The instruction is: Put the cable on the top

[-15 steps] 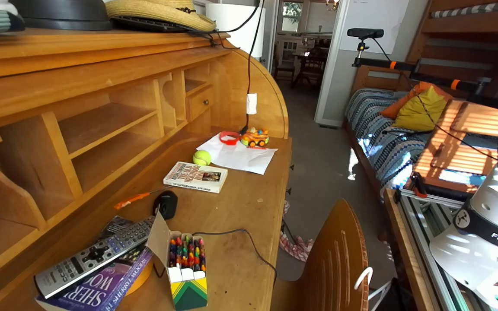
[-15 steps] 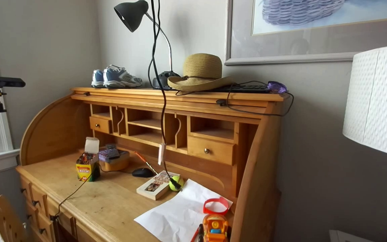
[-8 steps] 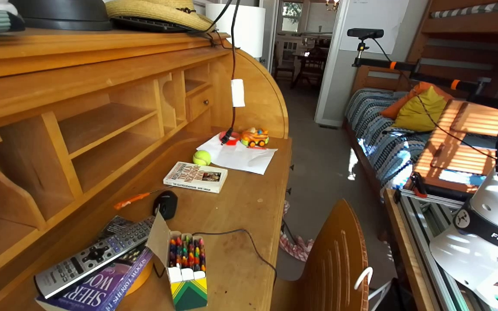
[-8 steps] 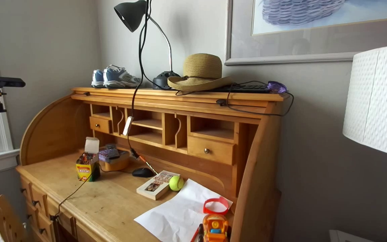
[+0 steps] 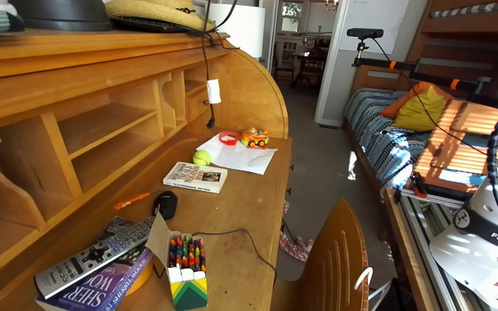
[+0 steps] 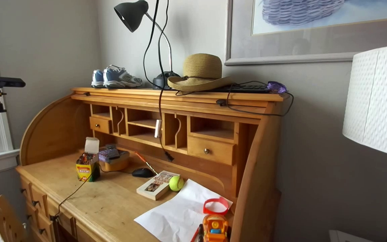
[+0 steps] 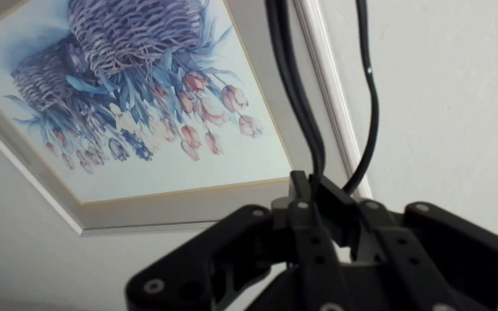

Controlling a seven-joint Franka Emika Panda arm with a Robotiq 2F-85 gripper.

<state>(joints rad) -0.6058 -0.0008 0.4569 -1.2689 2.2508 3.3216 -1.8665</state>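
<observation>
Cable (image 7: 296, 86) smooth, black, thin, lying in soft curves; gripper (image 7: 315, 186) closed on it, pinching the strand. In both exterior views its lower length hangs before the wooden hutch (image 5: 253, 69), with flat white tag (image 5: 214, 91) and stubby plug (image 5: 210, 123); contact with the straight-edged ledge (image 6: 129, 91) cannot be told. Versus half a second ago, plug and tag are displaced; in an exterior view the plug now clears the red band (image 5: 230, 138).

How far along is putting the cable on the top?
Done: the grasp; the gripper is shut on the cable.
In hand: seemingly the lift; the cable runs up out of both exterior views.
Left: laying it down and letting go; its plug hangs below the top.
</observation>
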